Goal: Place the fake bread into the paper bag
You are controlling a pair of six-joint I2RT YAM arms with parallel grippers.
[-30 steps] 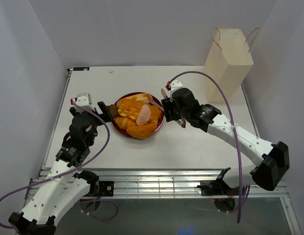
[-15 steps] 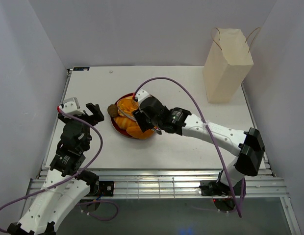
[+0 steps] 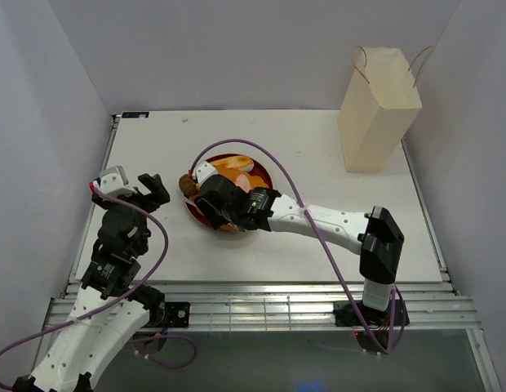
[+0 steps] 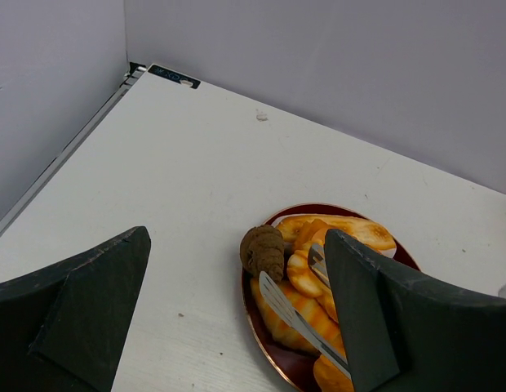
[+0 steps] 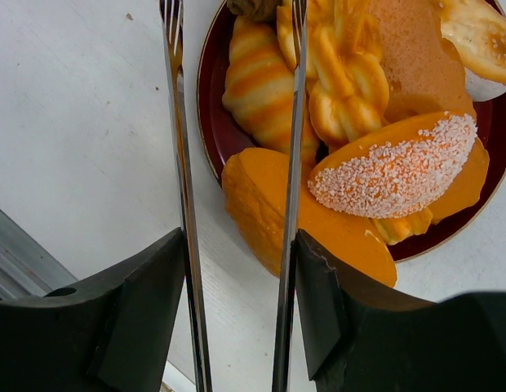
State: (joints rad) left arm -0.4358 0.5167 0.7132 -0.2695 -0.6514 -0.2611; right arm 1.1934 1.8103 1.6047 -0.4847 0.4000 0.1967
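Note:
The fake bread (image 3: 237, 167) is piled on a dark red plate (image 3: 265, 175) at mid table; a brown bun (image 3: 187, 184) sits at its left rim. My right gripper (image 3: 206, 196) hangs over the plate's near-left part, part open, holding slim metal tongs (image 5: 178, 122) whose arms stand apart. One arm is over the table, the other over the croissant (image 5: 257, 90). A sugar-coated slice (image 5: 396, 167) lies on an orange loaf (image 5: 269, 204). My left gripper (image 3: 132, 186) is open and empty, left of the plate, facing the bun (image 4: 264, 249). The paper bag (image 3: 379, 110) stands upright at the far right.
The right arm stretches across the table's middle from its base at the near right. Grey walls close in the back and both sides. A metal rail runs along the near edge. The left wrist view shows the plate's rim (image 4: 251, 314) and the tong tips (image 4: 302, 322).
My right gripper has swung with the tongs from the plate's right side across to its near-left side. My left gripper has drawn back leftwards, away from the plate.

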